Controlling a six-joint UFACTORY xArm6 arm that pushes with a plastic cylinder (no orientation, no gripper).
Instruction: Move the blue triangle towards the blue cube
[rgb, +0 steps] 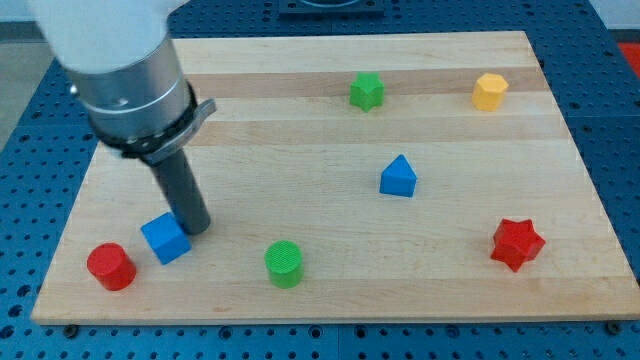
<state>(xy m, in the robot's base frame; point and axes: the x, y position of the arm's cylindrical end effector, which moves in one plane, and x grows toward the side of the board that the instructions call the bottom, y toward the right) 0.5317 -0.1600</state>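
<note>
Blue triangle (398, 177): judged light, rigid and easily slid; apt to turn if pushed off-centre. It is found well apart from my tip, towards the view's right and slightly up.
Contact point: its right-hand face is judged best.
Blue cube (165, 238): just beside my tip, at its lower left.
My tip (197, 229): no jaws are fitted; nothing is held, and contact with the cube cannot be told.

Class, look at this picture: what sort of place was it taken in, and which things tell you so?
Probably a robotics lab bench. A wooden board lies on a blue perforated bench top, small blocks such as the blue cube and blue triangle are scattered on it, and the robot's tip is right by the cube.
</note>
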